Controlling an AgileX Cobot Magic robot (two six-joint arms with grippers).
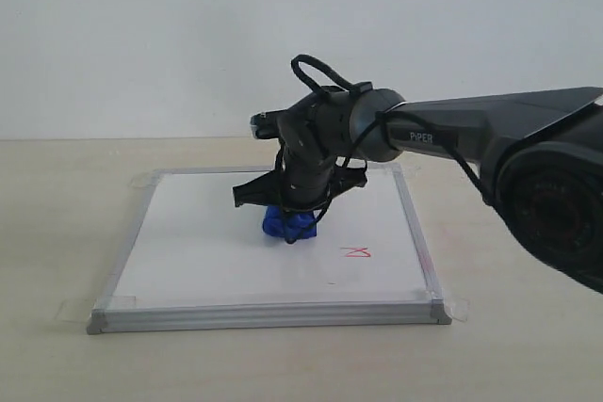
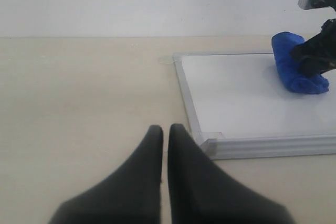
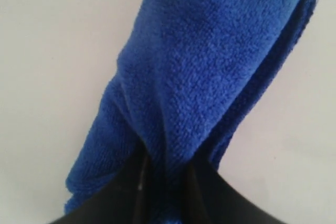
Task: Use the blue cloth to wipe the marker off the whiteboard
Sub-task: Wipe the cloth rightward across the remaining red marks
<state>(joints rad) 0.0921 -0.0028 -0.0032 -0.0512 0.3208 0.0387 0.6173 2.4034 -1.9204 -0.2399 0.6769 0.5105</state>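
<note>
In the exterior view the tips of the right gripper (image 1: 294,218) are hidden behind its own dark wrist and the blue cloth (image 1: 287,224); the back end of the right arm (image 1: 452,129) is cut off at the edge of the picture, and the left arm is out of sight there. In the right wrist view only the ends of the two dark fingers (image 3: 202,192) show, and the cloth fills most of the picture. In the left wrist view the right gripper is half cut off at the edge.

The whiteboard (image 1: 207,261) lies flat on a pale table (image 1: 57,214) in front of a plain white wall (image 1: 141,44); clear tape tabs (image 1: 73,309) stick out at its corners. The marker (image 1: 356,251) is a small red squiggle on the near right part of the board; nothing covers it.

The right arm reaches in from the right, over the far edge of the board, and its wrist bends down; its fingers are squeezed onto a fold of the cloth. The cloth sits on the board near the middle, to the left of the marker and farther back, not touching it. The left gripper (image 2: 166,129) is held up well back from the board; its two fingers are pressed together with nothing between them.
</note>
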